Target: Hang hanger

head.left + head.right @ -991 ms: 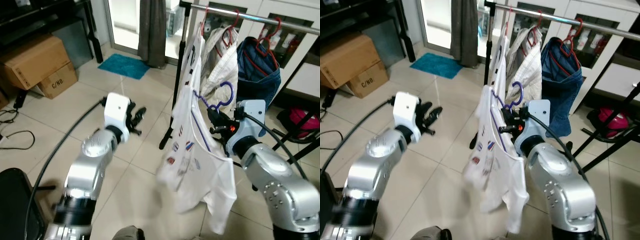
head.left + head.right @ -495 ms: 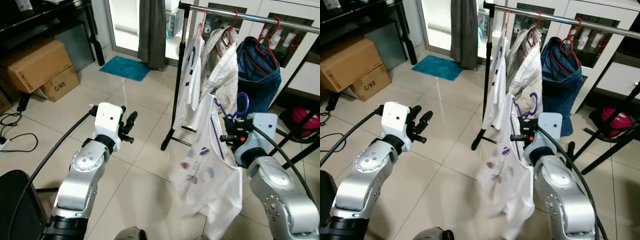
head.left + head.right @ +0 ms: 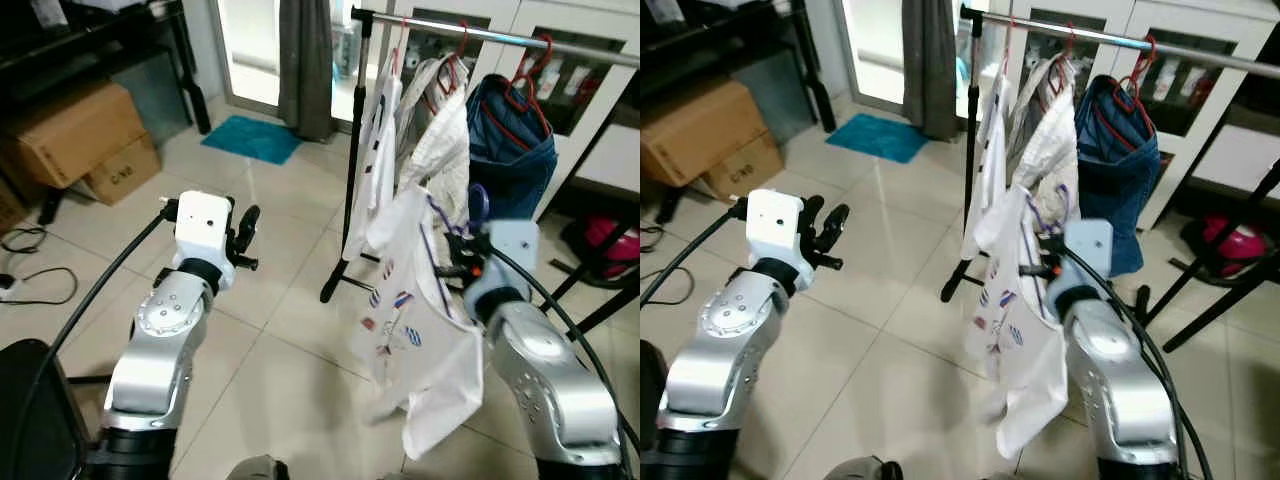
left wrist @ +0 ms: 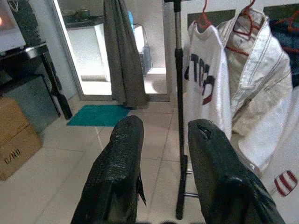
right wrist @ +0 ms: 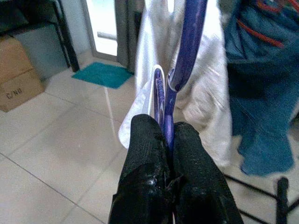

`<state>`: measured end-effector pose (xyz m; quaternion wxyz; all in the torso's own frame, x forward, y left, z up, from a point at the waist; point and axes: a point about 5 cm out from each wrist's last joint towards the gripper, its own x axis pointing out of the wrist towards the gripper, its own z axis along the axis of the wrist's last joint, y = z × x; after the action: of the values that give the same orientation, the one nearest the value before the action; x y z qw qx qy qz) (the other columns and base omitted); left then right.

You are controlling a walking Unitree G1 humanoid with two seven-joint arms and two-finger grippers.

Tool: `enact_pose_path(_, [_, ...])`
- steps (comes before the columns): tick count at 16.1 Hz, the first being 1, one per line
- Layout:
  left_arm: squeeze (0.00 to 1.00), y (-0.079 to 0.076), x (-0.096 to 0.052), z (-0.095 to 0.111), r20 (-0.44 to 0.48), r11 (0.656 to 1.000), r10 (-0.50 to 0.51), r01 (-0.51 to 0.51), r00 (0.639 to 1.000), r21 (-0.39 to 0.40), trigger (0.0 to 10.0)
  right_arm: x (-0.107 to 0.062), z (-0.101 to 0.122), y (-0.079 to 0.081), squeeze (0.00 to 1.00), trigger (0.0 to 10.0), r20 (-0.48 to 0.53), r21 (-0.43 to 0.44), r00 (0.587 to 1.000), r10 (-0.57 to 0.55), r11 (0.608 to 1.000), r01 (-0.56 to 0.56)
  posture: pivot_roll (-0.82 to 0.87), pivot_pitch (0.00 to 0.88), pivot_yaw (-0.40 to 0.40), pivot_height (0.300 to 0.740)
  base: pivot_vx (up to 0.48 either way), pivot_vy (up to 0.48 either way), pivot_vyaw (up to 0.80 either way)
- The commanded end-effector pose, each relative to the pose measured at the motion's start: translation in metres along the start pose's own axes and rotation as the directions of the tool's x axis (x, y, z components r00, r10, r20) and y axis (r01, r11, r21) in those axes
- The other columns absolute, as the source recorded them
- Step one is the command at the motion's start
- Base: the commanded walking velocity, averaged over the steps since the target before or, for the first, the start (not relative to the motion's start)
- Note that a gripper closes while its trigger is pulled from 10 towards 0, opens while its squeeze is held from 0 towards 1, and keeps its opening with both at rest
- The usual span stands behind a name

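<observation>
A purple hanger (image 5: pixel 186 51) carrying a white printed T-shirt (image 3: pixel 420 330) is pinched between the two black fingers (image 5: pixel 148 158) of the right gripper (image 5: pixel 164 154), which are pressed together on the hanger's stem just below its hook. The hanger is held up in the air in front of the clothes rail (image 3: pixel 470 30), its hook below the bar and not on it, while the shirt hangs down beside the robot's right arm toward the tiled floor (image 3: pixel 280 330). On the rail behind hang a white shirt with dark lettering (image 4: pixel 203 84), a pale jacket (image 4: pixel 254 79) and a blue denim garment (image 3: pixel 510 130), each on a red hanger (image 3: pixel 530 80). The rail's black upright post (image 3: pixel 352 150) stands just left of the garments. The left gripper (image 4: pixel 163 154) is raised well apart from the rail on the robot's left, its fingers spread with nothing between them. Farther back, a grey curtain (image 3: pixel 305 60) hangs beside a bright doorway, a teal mat (image 3: pixel 252 138) lies on the floor, and cardboard boxes (image 3: pixel 85 140) sit at the far left.
</observation>
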<state>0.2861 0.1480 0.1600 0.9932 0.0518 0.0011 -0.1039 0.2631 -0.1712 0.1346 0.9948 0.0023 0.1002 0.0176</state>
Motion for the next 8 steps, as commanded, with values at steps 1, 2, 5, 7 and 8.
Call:
enact_pose_path(1, [0.0, -0.002, 0.001, -0.003, -0.016, 1.0, 0.003, -0.003, 1.0, -0.021, 10.0, -0.004, 0.009, -0.007, 0.0, 10.0, 0.043, -0.008, 0.998, -0.035, 0.999, 0.036, 0.02, 0.0, 0.002, 0.74, 0.0, -0.48, 0.0])
enact_pose_path(2, [0.0, -0.004, 0.003, -0.001, -0.013, 1.0, 0.009, -0.01, 1.0, -0.027, 10.0, -0.005, 0.01, -0.009, 0.0, 10.0, 0.04, 0.006, 0.998, -0.039, 0.999, 0.039, 0.04, 0.01, -0.004, 0.74, 0.0, -0.48, 0.0])
enact_pose_path(5, [0.0, -0.003, 0.003, -0.002, -0.024, 1.0, 0.025, -0.026, 0.999, -0.016, 10.0, -0.004, 0.003, -0.01, 0.0, 10.0, 0.024, -0.02, 0.999, -0.048, 0.999, 0.049, 0.05, 0.018, -0.009, 0.74, 0.0, -0.48, 0.0])
enact_pose_path(7, [0.0, -0.003, -0.001, -0.005, -0.043, 0.999, 0.03, -0.031, 0.999, -0.025, 10.0, -0.008, 0.0, -0.008, 0.0, 10.0, 0.0, 0.0, 0.999, -0.052, 0.999, 0.052, 0.05, 0.021, -0.009, 0.74, 0.0, 0.0, 0.0])
enact_pose_path(8, [0.0, -0.004, -0.004, -0.008, -0.05, 1.0, 0.027, -0.026, 0.998, 0.009, 10.0, -0.011, 0.0, -0.007, 0.0, 10.0, 0.01, -0.007, 0.999, -0.044, 0.999, 0.044, 0.05, 0.019, -0.015, 0.74, 0.0, 0.0, 0.0])
